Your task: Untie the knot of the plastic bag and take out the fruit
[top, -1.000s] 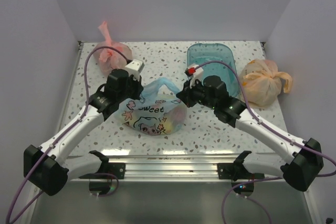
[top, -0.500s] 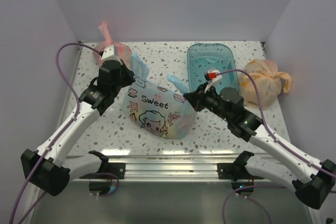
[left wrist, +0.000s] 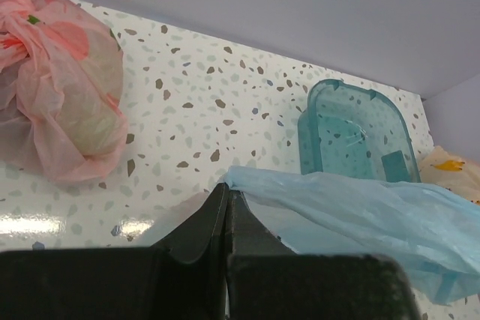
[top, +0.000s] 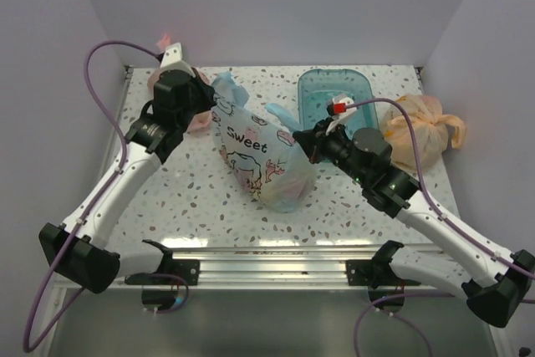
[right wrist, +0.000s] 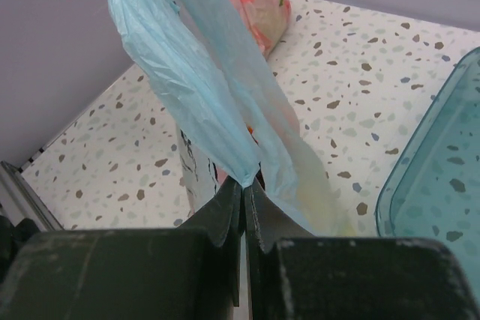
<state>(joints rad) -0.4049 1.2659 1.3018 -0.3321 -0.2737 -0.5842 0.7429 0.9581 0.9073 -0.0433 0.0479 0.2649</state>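
Observation:
The light blue plastic bag (top: 263,160), printed "Sweet" with a cartoon face, hangs stretched between both grippers above the table. My left gripper (top: 209,99) is shut on the bag's upper left handle (left wrist: 322,200). My right gripper (top: 303,136) is shut on the other handle (right wrist: 202,110), whose film rises from its fingertips. The bag's lower end, with faint coloured shapes of fruit inside, sags toward the table. No fruit shows outside the bag.
A tied pink bag (top: 180,94) lies at the back left, just behind the left gripper. A teal plastic tub (top: 338,98) stands at the back middle. A tied orange bag (top: 418,131) lies at the right edge. Walls close three sides.
Both grippers have risen and pulled apart, lifting the blue bag off the table and stretching it. The left gripper moved up and back toward the pink bag; the bag now hangs tilted.

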